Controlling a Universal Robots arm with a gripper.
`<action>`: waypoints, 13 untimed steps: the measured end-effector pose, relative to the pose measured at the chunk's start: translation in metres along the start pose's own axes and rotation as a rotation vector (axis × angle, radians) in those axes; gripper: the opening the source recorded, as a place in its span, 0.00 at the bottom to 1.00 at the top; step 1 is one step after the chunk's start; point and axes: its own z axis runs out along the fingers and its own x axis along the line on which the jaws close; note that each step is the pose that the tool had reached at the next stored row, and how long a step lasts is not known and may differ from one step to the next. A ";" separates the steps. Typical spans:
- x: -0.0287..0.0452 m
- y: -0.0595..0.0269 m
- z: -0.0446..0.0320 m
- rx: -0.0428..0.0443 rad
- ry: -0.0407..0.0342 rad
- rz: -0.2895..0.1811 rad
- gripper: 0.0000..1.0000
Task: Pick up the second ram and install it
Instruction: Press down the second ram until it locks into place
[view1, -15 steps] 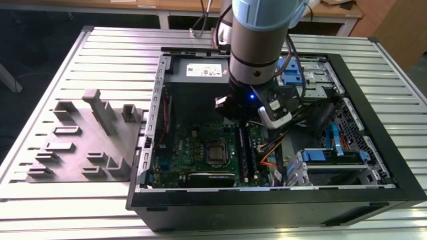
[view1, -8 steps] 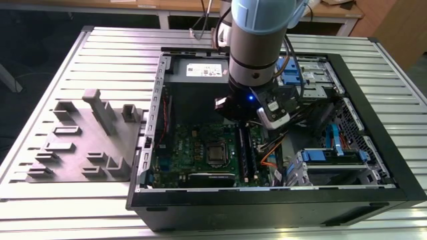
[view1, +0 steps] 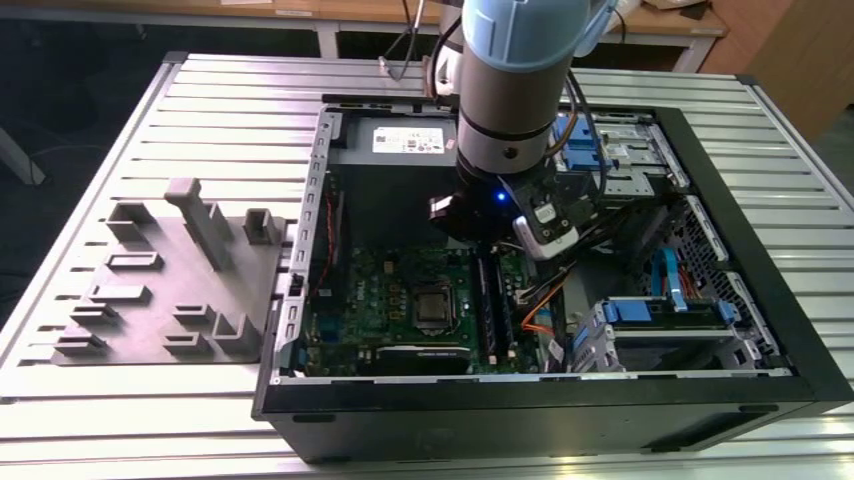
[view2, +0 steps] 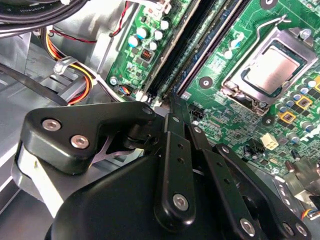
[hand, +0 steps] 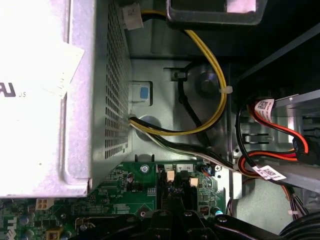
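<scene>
In the second wrist view my gripper (view2: 175, 102) is shut, its two black fingers (view2: 171, 130) pressed together with nothing showing between them. The tips stand at the near end of the memory slots on the green motherboard (view2: 235, 115). A slim dark ram (view2: 176, 55) sits in one slot, with a second dark strip (view2: 212, 47) close beside it; I cannot tell which of them is the second ram. In the exterior view the arm's wrist (view1: 505, 150) hangs over the open computer case, just above the dark memory strips (view1: 489, 300).
The case walls (view1: 534, 395) ring the motherboard. The processor socket (view2: 272, 70) lies beside the slots. A metal power supply (hand: 50, 100) and bundled cables (hand: 212, 100) crowd one end. Blue drive cages (view1: 667, 320) sit at the exterior view's right. A grey post tray (view1: 174, 290) rests outside, left.
</scene>
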 end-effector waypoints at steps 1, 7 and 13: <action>0.0000 0.0000 0.0000 -0.0001 0.0000 0.000 0.07; 0.0001 -0.0001 0.0012 0.0002 0.0001 0.000 0.07; 0.0002 -0.0002 0.0024 0.0001 0.0000 0.000 0.07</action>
